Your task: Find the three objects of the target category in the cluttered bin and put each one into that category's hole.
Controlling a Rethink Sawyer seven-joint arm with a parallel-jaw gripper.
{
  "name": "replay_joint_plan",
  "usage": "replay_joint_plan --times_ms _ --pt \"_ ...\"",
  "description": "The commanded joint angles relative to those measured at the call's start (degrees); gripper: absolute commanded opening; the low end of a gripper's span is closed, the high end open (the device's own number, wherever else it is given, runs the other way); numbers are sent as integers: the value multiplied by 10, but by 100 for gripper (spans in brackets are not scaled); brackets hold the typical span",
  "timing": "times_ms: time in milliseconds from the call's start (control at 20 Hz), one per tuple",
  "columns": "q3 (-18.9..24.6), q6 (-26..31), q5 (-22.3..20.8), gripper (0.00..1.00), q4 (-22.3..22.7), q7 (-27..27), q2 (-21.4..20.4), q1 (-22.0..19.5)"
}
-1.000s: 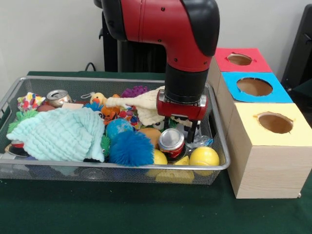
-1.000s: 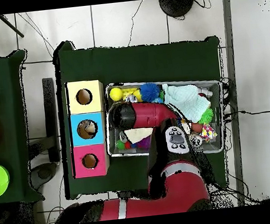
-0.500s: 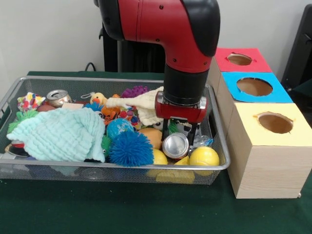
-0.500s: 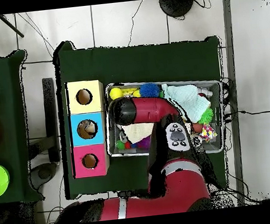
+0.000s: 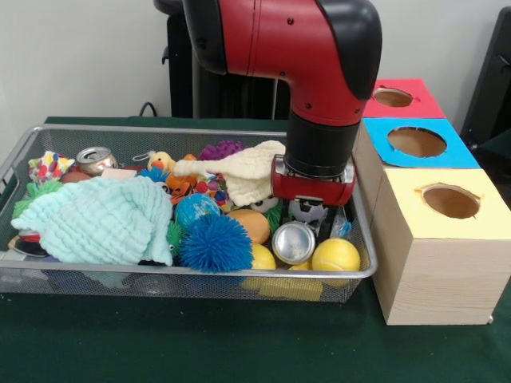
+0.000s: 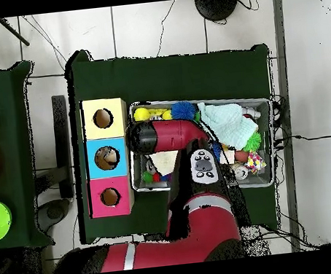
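The wire bin (image 5: 361, 231) is packed full, and the arm (image 5: 319, 96) hangs low at its end next to the yellow box (image 5: 435, 247), with little room between the bin's rim and the boxes. Since a second ago the arm has slid toward the boxes, and the silver can (image 5: 293, 242) now lies tipped beside the yellow ball (image 5: 336, 255). The fingers (image 5: 313, 214) are tucked behind the toys just above the can, and they are open.

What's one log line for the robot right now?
arm: over bin end by boxes | end effector: just above silver can | can: lying beside yellow ball | grip: open
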Motion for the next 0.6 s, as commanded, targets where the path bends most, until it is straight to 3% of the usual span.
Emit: replay_joint_plan --times_ms 50,600 --pt "60 -50 25 100 6 103 44 29" --pt "67 -57 23 100 22 92 40 16"
